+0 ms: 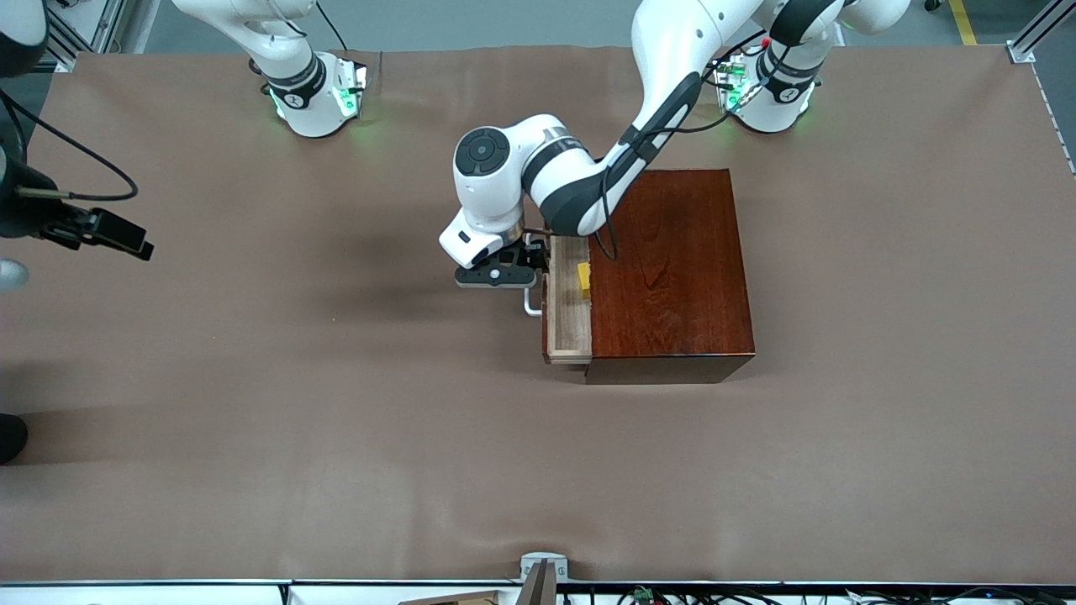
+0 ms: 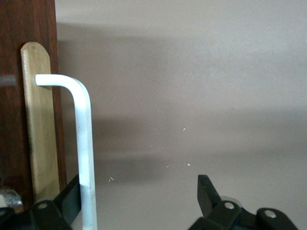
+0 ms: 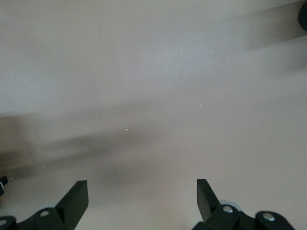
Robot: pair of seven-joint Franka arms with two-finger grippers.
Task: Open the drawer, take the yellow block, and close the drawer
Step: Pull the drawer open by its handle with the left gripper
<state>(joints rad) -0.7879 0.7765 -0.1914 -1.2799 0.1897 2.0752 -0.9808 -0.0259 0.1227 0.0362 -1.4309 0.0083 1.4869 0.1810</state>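
Left gripper (image 1: pixel 498 273) spread wide around white bar handle (image 2: pixel 82 143) of part-open pale-wood drawer (image 1: pixel 570 298); small yellow block (image 1: pixel 582 280) inside; right gripper (image 3: pixel 142 199) open, waiting above brown table (image 1: pixel 252 378).

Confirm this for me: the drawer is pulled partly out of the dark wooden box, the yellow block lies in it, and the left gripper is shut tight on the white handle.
One thing is wrong: the left gripper is open, not shut on the white handle. The left wrist view shows its fingers spread, one beside the bar. The drawer is partly out and the yellow block lies in it, as the front view shows.
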